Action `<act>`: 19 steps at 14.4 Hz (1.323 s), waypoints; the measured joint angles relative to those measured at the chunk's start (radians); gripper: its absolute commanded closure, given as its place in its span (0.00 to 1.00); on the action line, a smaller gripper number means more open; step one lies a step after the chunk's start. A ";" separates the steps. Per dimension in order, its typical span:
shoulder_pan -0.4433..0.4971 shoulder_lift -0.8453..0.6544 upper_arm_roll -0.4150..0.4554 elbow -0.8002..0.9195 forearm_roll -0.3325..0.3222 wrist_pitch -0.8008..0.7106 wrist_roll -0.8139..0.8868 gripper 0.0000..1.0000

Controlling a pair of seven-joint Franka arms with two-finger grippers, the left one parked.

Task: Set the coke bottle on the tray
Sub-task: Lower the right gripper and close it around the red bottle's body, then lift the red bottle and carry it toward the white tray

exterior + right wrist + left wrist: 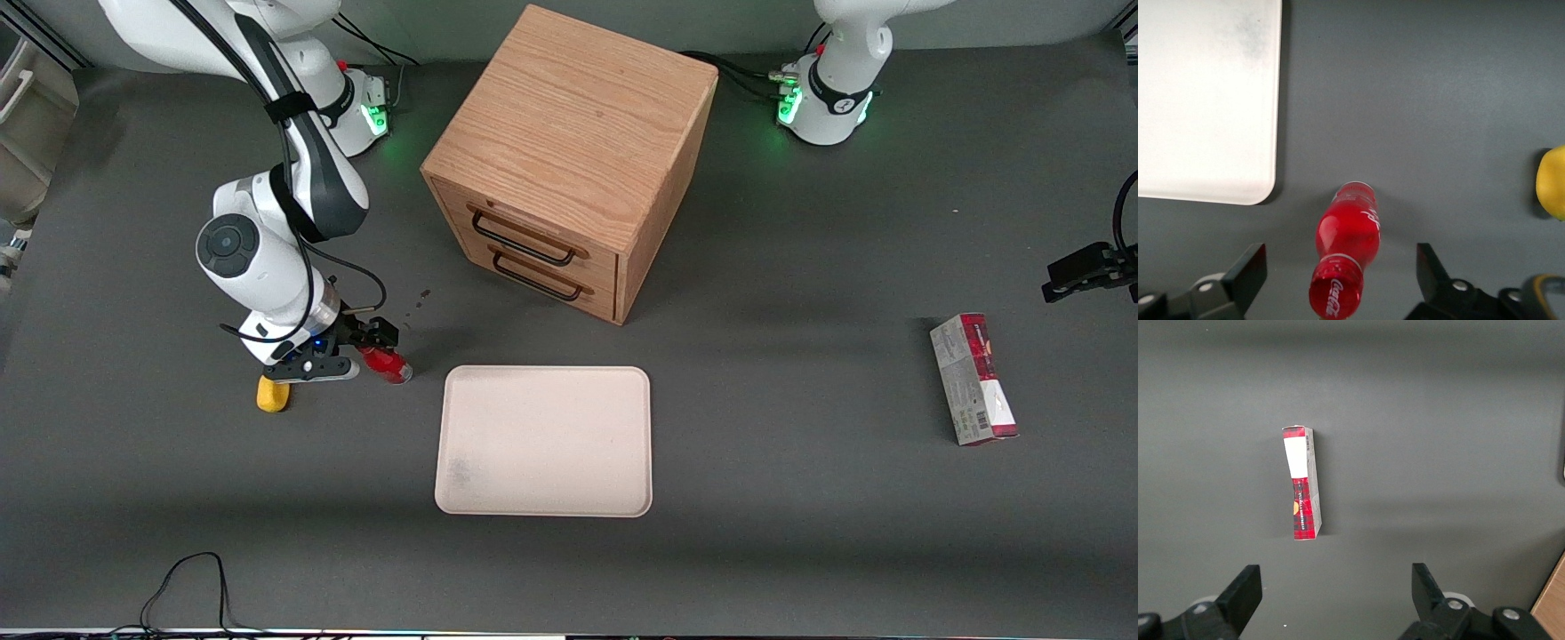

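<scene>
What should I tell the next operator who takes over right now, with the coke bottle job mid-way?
Gripper: open, well above the table at the working arm's end, fingers above the coke bottle without closing on it.
Coke bottle: on the grey table, not yet lifted, between the yellow lump and the tray.
Tray: flat on the table in front of the wooden drawer cabinet, nearer the front camera, nothing on it.
Done: approach to the bottle only.
Left: lower, close on the bottle, lift, carry it sideways to the tray, set it down, release.
</scene>
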 measured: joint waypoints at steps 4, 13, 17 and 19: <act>0.000 0.000 0.000 -0.001 0.000 -0.021 0.000 0.90; 0.000 -0.004 -0.002 0.132 0.000 -0.219 0.000 1.00; -0.003 -0.021 -0.011 0.390 0.000 -0.539 0.000 1.00; -0.005 -0.026 -0.016 0.522 0.000 -0.702 -0.001 1.00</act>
